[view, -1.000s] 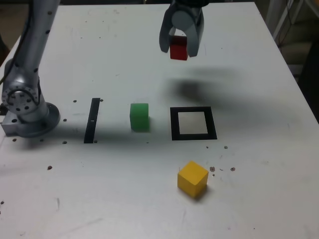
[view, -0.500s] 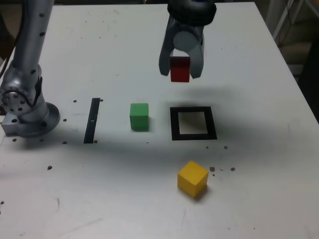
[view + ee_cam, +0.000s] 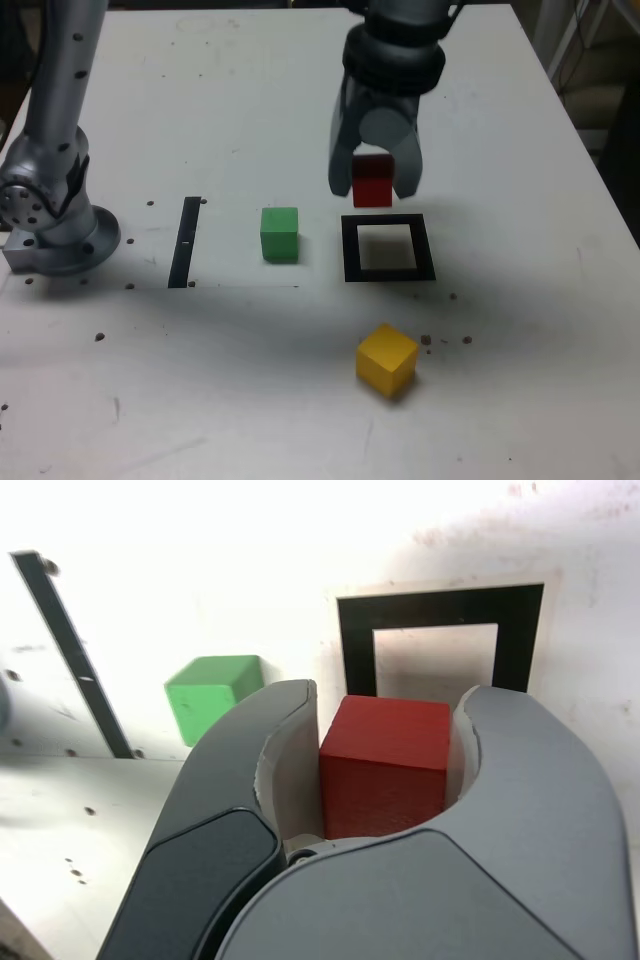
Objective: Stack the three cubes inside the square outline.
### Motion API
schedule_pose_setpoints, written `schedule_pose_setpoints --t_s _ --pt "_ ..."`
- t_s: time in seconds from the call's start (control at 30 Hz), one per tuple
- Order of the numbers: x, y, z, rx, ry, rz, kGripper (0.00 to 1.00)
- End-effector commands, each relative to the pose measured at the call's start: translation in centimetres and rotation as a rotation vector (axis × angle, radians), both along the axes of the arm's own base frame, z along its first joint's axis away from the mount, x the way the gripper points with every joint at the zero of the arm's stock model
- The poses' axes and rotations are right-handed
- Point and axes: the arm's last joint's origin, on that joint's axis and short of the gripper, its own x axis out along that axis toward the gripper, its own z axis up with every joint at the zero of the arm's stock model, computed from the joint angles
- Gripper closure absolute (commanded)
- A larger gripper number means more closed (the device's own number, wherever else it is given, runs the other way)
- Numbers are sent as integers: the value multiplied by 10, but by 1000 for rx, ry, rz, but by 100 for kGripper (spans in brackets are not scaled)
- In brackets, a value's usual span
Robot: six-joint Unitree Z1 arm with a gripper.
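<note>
White table (image 3: 520, 380), green cube (image 3: 279, 233), black strip (image 3: 185, 241)

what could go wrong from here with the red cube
The pincer holds the red cube just short of the square outline, nearer its far edge, so lowering now may set it on the black border. The outline is much wider than the cube, but a skewed release could leave a poor base for stacking.

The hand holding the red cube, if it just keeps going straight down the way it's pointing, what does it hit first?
Most likely the square outline. The hand points down at the table with the red cube clamped in it, and the wrist view shows the outline's white centre just ahead. Depth is unclear, so it may land on the far black edge.
</note>
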Motion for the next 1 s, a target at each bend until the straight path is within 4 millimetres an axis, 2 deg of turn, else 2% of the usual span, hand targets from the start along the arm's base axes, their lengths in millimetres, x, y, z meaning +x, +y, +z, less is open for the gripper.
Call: schedule_pose_setpoints --t_s 0.0,0.5,0.9,0.97 --pt "3 0 -9 -6 18 7 63" --pt "22 0 -44 -11 50 13 63" --pt "25 1 -56 -23 64 20 63" --pt "25 1 -58 -25 66 20 60"
